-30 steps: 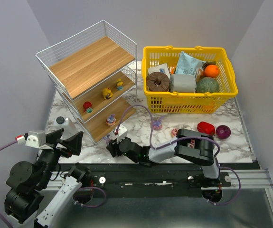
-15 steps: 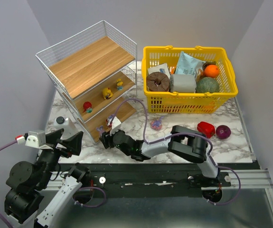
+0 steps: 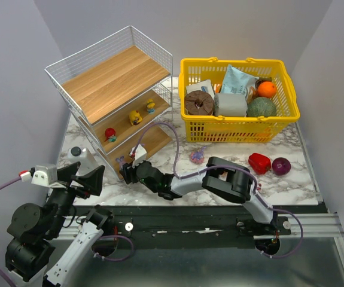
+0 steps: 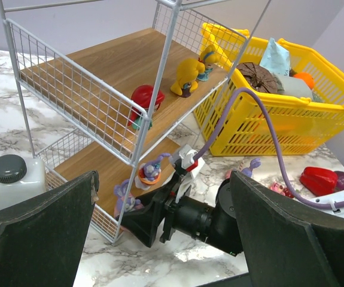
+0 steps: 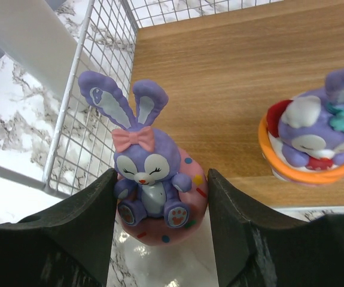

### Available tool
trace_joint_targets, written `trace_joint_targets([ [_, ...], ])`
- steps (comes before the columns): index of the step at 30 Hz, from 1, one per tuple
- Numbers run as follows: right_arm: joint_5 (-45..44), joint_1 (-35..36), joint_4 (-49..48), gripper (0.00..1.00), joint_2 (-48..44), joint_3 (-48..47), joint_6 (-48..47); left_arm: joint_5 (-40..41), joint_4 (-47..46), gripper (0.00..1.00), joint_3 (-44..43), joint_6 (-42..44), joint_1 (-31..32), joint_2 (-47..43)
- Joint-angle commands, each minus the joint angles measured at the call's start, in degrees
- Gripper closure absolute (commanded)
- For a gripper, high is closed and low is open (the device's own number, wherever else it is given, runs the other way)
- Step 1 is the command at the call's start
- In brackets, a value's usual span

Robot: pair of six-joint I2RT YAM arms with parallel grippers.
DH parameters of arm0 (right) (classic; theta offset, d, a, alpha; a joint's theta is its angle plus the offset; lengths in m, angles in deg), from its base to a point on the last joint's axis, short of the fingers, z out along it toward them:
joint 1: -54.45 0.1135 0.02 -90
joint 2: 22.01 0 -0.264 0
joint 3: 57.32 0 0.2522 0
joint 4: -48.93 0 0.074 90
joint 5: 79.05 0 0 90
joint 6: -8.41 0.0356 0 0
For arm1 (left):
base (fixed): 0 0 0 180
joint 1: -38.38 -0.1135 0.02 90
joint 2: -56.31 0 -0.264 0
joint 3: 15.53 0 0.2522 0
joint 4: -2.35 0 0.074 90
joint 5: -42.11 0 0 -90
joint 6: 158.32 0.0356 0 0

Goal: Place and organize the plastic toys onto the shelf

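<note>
**Bunny in the right hand at the shelf's lowest tier**

The right hand (image 5: pixel 160 200) holds a purple bunny toy (image 5: pixel 151 179). Its two fingers (image 5: pixel 82 233) are closed partway, pressed against either side of the toy's pink speckled base. The bunny stands upright and faces the wrist camera, right at the front edge of the shelf's (image 5: pixel 219 72) bottom board and close to the wire corner at 9 o'clock. Whether its base rests on the board cannot be told. At 2 o'clock from the bunny a purple toy on an orange-rimmed base (image 5: pixel 315 143) stands on the same board, apart from it.

From overhead, the right hand (image 3: pixel 125 171) reaches across to the low front corner of the shelf (image 3: pixel 112 78), which stands at 10 o'clock on the table (image 3: pixel 303 179). The middle tier carries a red toy (image 3: pixel 109 134), a yellow duck toy (image 3: pixel 135 117) and a second yellow toy (image 3: pixel 151 106). A pink-and-purple toy (image 3: pixel 196 156) lies on the table at 6 o'clock from the yellow basket (image 3: pixel 237 124), with a red pepper (image 3: pixel 259 161) and a dark purple ball (image 3: pixel 281 165) at 3 o'clock from it.

The left hand (image 3: pixel 83 173) is spread wide and holds nothing. It hangs at 7 o'clock from the shelf, just beside a white bottle (image 3: pixel 81 156).
</note>
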Motion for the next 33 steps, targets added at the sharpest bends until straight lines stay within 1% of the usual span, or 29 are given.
trace_joint_targets([
  [1, 0.61, -0.41, -2.14, 0.73, 2.81, -3.17, -0.59, 1.06, -0.12, 0.01, -1.19, 1.12, 0.31, -0.11],
  [15, 1.92, -1.82, -1.26, 0.71, 7.73, -7.92, 0.20, 1.50, 0.23, 0.01, -1.46, 1.38, 0.49, -0.03],
  [22, 1.66, -2.00, 0.50, 0.65, 8.17, -8.89, 1.08, 1.86, 0.23, 0.01, -1.46, 1.47, 0.58, -0.03],
  [24, 1.84, -2.09, 0.76, 0.59, 7.82, -8.54, 1.25, 1.94, 0.23, 0.01, -1.37, 1.47, 0.67, -0.03],
  [25, 2.01, -2.09, 0.15, 0.54, 7.12, -8.10, 1.25, 1.94, 0.40, 0.01, -1.37, 1.47, 0.67, -0.03],
  [26, 2.10, -2.00, -0.55, 0.43, 6.59, -7.49, 1.43, 2.03, 0.32, 0.01, -1.37, 1.55, 0.67, -0.03],
  [28, 2.45, -2.09, -2.91, 0.35, 4.84, -5.13, 1.60, 2.12, 0.32, 0.01, -1.46, 1.47, 0.67, -0.12],
  [29, 2.45, -2.00, -3.28, 0.30, 4.40, -4.59, 1.61, 2.12, 0.40, 0.01, -1.46, 1.47, 0.67, -0.12],
  [33, 3.94, -2.00, -4.16, 0.25, 2.72, -3.62, 0.55, 2.03, 0.40, 0.01, -1.46, 1.38, 0.75, -0.20],
])
